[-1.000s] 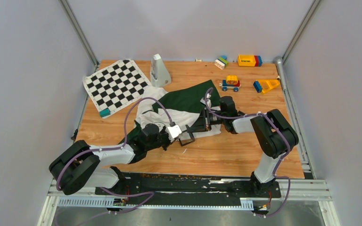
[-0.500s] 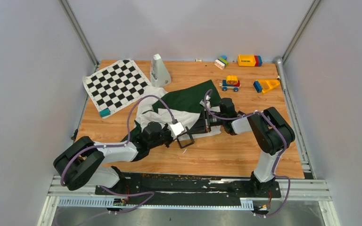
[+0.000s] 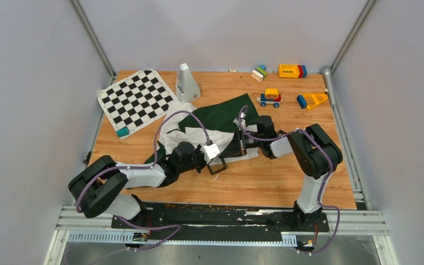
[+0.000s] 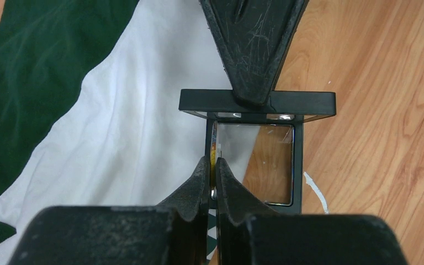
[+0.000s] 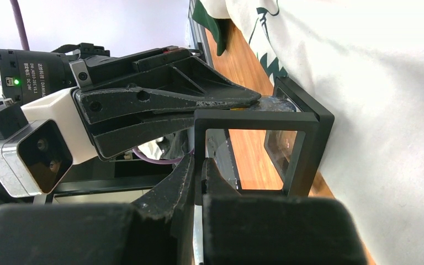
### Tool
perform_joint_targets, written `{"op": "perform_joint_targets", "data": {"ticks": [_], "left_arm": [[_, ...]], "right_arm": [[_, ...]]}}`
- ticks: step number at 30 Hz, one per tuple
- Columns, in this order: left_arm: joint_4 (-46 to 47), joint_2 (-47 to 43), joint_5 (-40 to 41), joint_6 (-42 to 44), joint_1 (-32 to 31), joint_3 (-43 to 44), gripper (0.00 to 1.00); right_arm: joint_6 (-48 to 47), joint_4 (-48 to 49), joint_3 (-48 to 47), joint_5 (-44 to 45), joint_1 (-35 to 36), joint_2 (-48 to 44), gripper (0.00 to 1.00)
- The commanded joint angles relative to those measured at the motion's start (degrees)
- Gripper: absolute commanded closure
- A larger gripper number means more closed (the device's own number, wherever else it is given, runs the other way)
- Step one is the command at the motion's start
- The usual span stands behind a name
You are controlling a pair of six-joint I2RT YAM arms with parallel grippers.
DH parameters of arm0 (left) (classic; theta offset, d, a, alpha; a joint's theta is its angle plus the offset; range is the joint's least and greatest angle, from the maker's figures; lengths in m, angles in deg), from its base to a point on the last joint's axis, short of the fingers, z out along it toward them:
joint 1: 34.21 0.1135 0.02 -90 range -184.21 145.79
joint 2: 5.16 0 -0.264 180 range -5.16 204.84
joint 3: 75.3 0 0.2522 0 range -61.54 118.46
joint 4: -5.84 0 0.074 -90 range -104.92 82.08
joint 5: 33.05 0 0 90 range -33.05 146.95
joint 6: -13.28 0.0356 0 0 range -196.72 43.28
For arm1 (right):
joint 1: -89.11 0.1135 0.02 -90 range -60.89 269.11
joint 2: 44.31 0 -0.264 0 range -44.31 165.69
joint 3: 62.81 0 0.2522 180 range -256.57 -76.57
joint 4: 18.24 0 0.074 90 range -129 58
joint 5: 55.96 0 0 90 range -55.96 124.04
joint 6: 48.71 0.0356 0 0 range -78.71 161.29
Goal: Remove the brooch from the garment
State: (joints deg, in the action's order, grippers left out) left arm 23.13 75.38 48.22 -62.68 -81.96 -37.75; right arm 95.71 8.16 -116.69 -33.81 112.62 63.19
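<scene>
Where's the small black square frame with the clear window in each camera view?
Top external: black square frame is mid-table, at the near hem of the white, green-sleeved T-shirt.
Left wrist: centre, half over the shirt.
Right wrist: centre, shirt at its right.
Shared landmark: the shirt's white fabric.

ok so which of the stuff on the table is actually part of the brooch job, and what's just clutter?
In the job: garment; black frame, gripped by right pincer; brooch, gripped by left pincer.
Lying about: chequered mat; white cone; toy car; yellow block; blue-orange toy.
</scene>
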Motion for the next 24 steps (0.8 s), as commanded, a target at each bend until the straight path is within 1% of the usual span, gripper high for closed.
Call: {"op": "perform_joint_targets", "data": {"ticks": [1,5,15,21,23,24], "left_arm": [[0.23,0.54,-0.53,1.80,-0.73,2.28,0.90],[-1.08,0.66,0.13,2.12,-0.86,2.62,0.89],[-3.08,1.10,-2.76,2.79,-0.94,3.02,0.78],[-3.27,0.84,-5.85,2.57,-0.95,3.01,0.68],[-2.88,0.47,-7.66,2.48,-0.93,2.83,0.63],[-2.59,0.21,-9.10,2.33,-0.94,2.55,0.59]], "right_arm": [[0.05,3.14,0.08,-1.34,-0.47,0.16,1.00],[0.03,3.17,0.13,-1.34,-0.65,0.16,1.00],[0.10,3.17,0.30,-1.32,-1.12,0.06,1.00],[0.09,3.17,0.30,-1.40,-1.14,0.42,1.00],[0.12,3.16,0.30,-1.50,-1.25,0.43,1.00],[0.12,3.09,0.24,-1.48,-1.27,0.43,1.00]]}}
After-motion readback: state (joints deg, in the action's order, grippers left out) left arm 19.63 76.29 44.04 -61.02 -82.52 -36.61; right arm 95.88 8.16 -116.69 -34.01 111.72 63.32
